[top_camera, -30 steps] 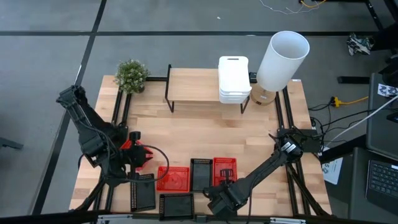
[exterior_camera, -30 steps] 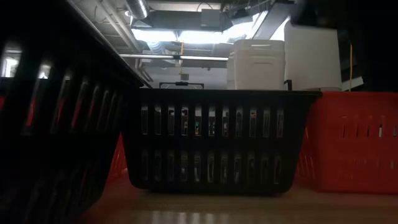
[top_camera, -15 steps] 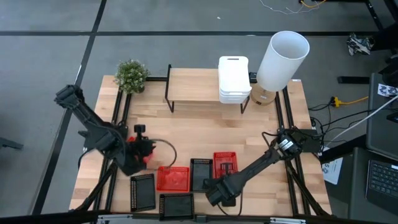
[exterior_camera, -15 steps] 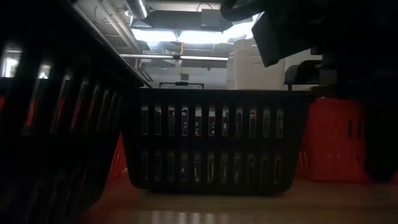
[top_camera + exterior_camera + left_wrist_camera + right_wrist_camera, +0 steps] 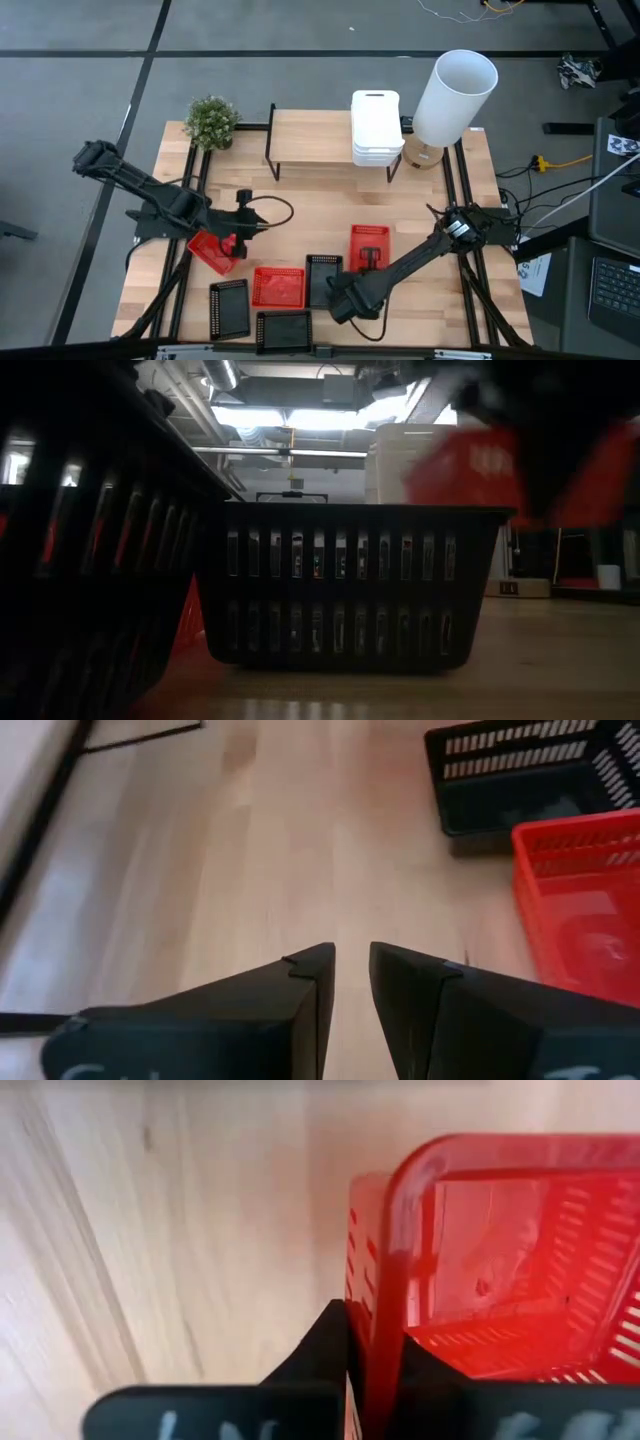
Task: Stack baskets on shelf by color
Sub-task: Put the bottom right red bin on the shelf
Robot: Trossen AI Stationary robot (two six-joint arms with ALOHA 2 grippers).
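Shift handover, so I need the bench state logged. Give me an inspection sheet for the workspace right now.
Surface: wooden table, light planks.
Job's things: white baskets stacked on the shelf; black baskets and two red baskets on the table.
Clutter: plant, white cylinder.
Grippers: right pincer shut on a third red basket, held off the table; left pincer open, empty.
Cables: loop at left wrist; yellow cable off-table.
Surroundings: keyboard.

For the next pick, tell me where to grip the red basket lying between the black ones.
Probably the rim of the red basket's wall that faces the shelf, from straight above: it sits open side up, and black baskets stand close beside and in front of it.
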